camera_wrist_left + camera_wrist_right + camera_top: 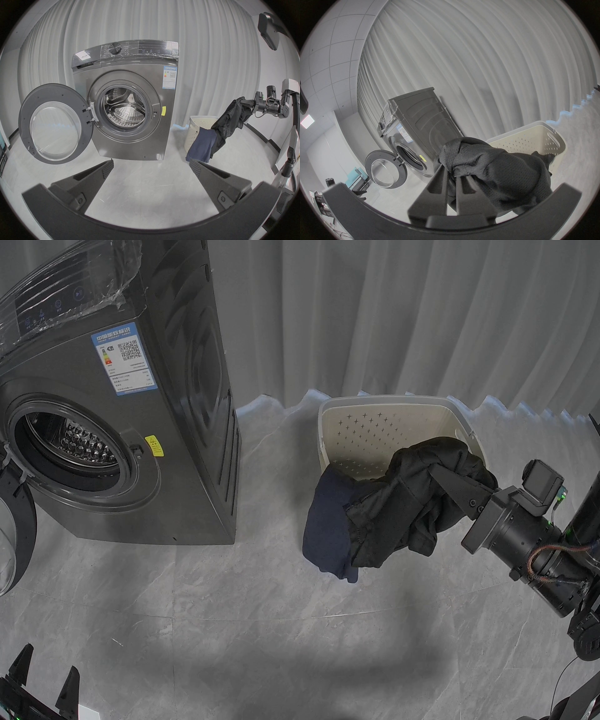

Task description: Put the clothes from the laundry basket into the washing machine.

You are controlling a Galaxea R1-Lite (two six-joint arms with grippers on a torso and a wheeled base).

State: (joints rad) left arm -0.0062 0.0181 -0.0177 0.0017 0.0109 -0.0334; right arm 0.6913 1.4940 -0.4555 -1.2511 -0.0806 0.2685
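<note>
My right gripper [445, 479] is shut on a black garment [406, 502], lifted above the front rim of the cream laundry basket [375, 427]. A navy garment [328, 524] hangs with the black one, draping over the basket's front toward the floor. From the right wrist, the black garment [493, 172] is bunched over the shut fingers [440, 187]. The grey washing machine [125, 396] stands to the left with its drum [69, 443] exposed and its door [53, 122] swung wide. My left gripper [45, 677] sits low at the bottom left, open and holding nothing.
A grey marble-pattern floor [250, 627] stretches between the washing machine and the basket. Pale curtains [406, 315] hang behind both. The open door [15, 534] juts out at the far left edge.
</note>
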